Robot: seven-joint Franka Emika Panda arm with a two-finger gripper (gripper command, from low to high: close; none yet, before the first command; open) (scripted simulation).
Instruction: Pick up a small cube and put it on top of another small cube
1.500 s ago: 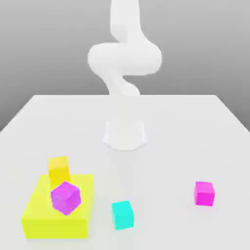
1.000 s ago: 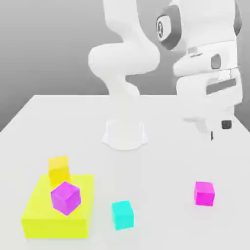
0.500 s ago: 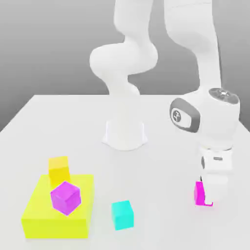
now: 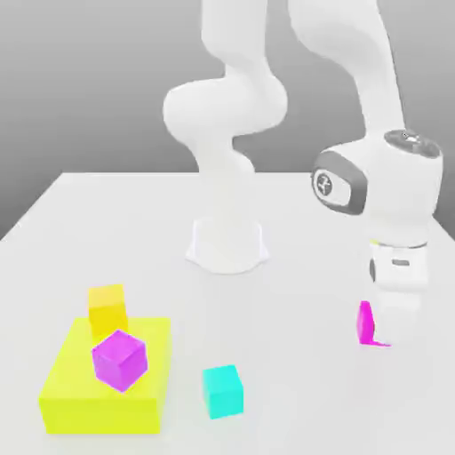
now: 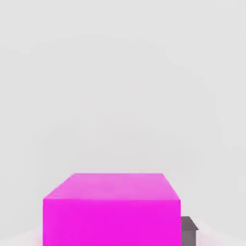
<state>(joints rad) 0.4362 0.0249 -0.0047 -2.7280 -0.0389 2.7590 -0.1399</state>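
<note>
A white robot arm reaches down on the exterior view's right of a pale table (image 4: 293,213), its end effector (image 4: 387,333) closed around a small magenta cube (image 4: 365,323). Most of the cube is hidden behind the wrist, with only one face showing. It appears to sit slightly above the table surface, though that is hard to confirm. The hand view shows the magenta cube (image 5: 111,209) filling the lower frame, with one dark fingertip (image 5: 189,229) at its side, which fits a firm side grip for carrying. Well apart, toward the exterior view's left, a cyan cube (image 4: 222,390) sits alone on the table, likely the easiest stacking target. Farther left, a purple cube (image 4: 119,359) rests tilted on a large yellow block (image 4: 71,395), with a small yellow cube (image 4: 107,307) just behind it.
</note>
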